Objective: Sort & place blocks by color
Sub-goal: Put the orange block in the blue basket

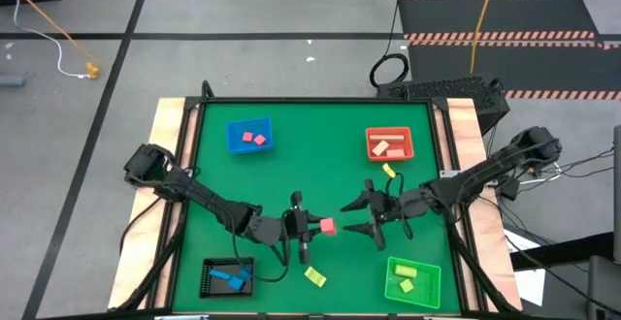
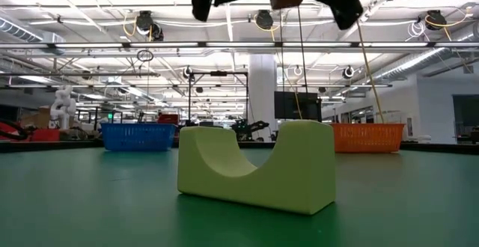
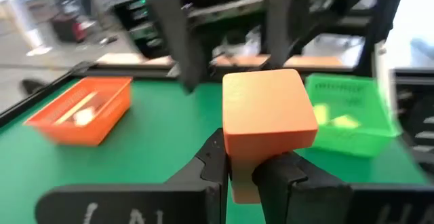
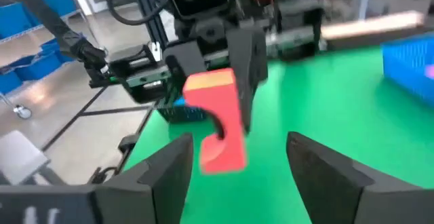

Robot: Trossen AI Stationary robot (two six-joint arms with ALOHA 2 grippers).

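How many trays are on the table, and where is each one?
4. Blue tray at the far left, red tray at the far right, black tray at the near left, green tray at the near right. None seems hidden.

Two dark jointed arms [image 1: 209, 199] — black cables trailing; each tool [image 1: 361, 215] two-fingered, matte black.

Blocks, assorted:
- Red arch block [image 1: 327, 226], held above the worktop at centre.
- Yellow arch block [image 1: 314, 276], on the worktop, notch facing up.
- Yellow bar [image 1: 389, 171], on the worktop.
- Two pink-red blocks [image 1: 253, 138] in one tray.
- Two cream blocks [image 1: 387, 147] in another.
- Two yellow blocks [image 1: 407, 277] in a third.
- Blue blocks [image 1: 228, 277] in a fourth.
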